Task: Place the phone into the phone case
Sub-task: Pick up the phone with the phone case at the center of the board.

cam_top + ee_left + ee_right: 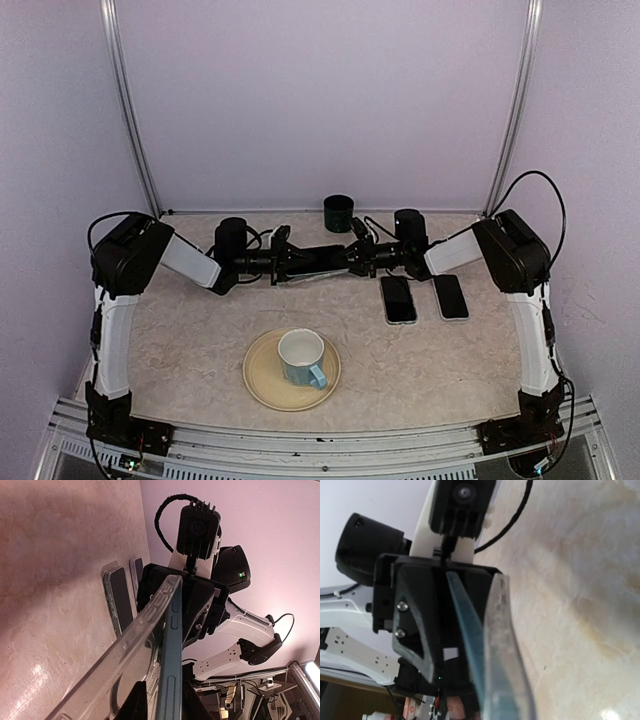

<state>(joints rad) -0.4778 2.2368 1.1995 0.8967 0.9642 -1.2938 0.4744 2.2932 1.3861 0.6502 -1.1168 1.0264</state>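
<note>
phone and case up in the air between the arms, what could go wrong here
The phone and clear case meet at the right gripper but splay apart toward the left gripper, so pressing could seat them crooked. Both hang above the table; a slip could drop them near the cup.

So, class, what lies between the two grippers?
A teal phone and clear phone case, edge-on, spanning from left gripper to right gripper; clearest in the left wrist view.
</note>
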